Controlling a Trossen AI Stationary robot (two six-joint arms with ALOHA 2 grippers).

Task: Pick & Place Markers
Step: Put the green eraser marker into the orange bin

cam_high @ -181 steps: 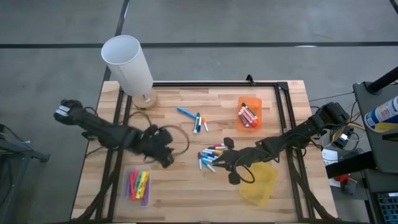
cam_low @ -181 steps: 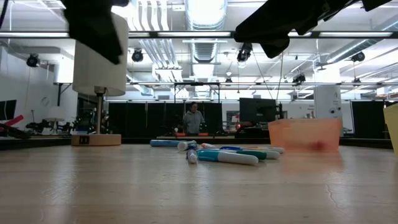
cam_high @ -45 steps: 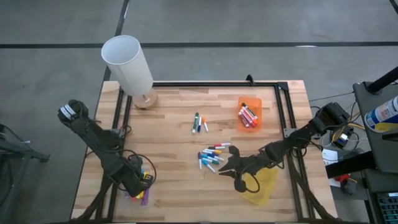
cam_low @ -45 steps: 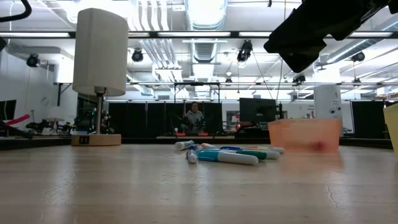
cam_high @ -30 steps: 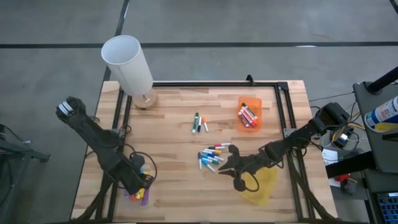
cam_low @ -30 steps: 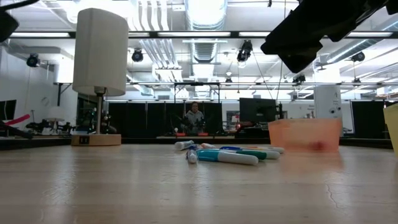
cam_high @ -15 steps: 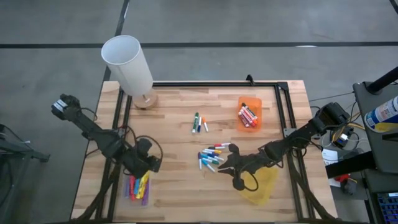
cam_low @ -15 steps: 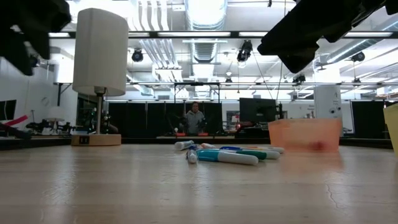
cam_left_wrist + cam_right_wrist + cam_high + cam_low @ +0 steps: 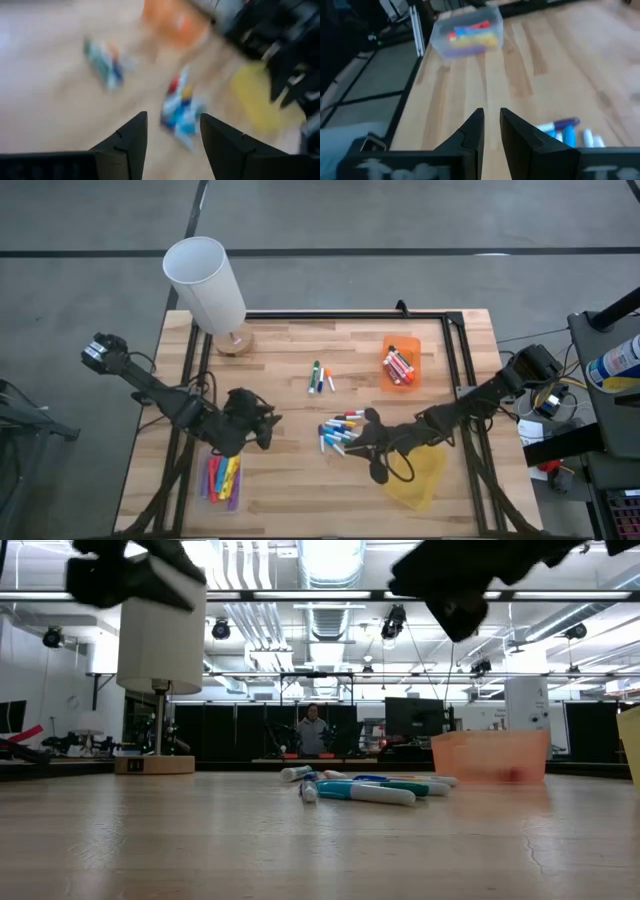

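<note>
Around your table: lamp, bins, frame, a person in the background.
You have a white-shaded lamp [image 9: 207, 282] at the far left corner of the wooden table [image 9: 300, 480], an orange bin [image 9: 400, 362] far right, a clear bin [image 9: 221, 478] near left, a yellow bin [image 9: 420, 478] near right, and a person [image 9: 313, 730] standing far behind.

A robotics lab: wooden bench [image 9: 290, 360], ceiling ducts [image 9: 330, 615], monitors [image 9: 412, 718] behind a person [image 9: 312, 730]

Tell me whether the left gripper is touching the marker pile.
Apart. In the high view the left gripper sits clear of the marker pile, with bare table between them.
</note>
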